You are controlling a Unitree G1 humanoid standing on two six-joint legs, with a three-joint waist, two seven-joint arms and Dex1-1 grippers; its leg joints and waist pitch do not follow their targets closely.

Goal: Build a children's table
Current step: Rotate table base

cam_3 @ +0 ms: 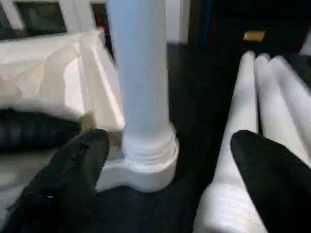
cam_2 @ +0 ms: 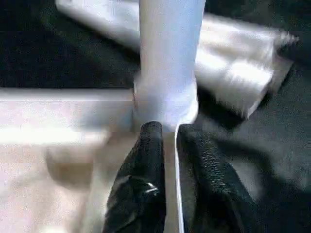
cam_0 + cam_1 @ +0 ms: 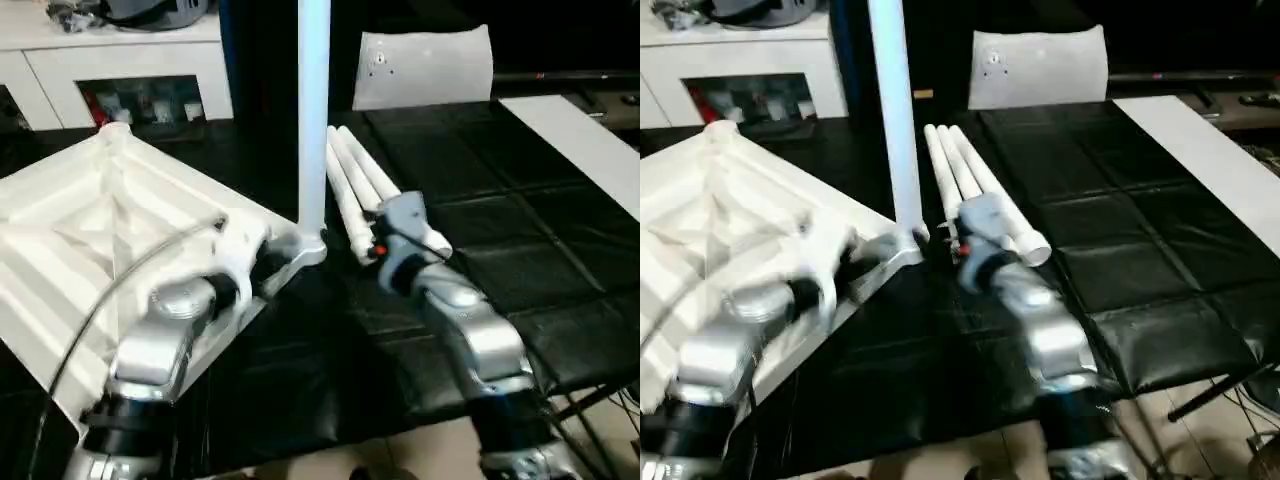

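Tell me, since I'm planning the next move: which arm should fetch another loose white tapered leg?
Probably the right. Its open right gripper sits beside the loose white tapered plastic legs, while the left gripper pinches the white ribbed tabletop edge.

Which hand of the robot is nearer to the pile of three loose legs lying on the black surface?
Right. The right hand hangs open right over the near ends of the loose legs; the left hand is beside them, at the tabletop's corner.

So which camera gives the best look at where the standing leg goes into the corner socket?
The right wrist view: the upright leg meets the corner socket unobstructed, collar visible. The left wrist view shows that joint close but blurred, behind the left gripper. Both head views show it small, beside the tabletop.
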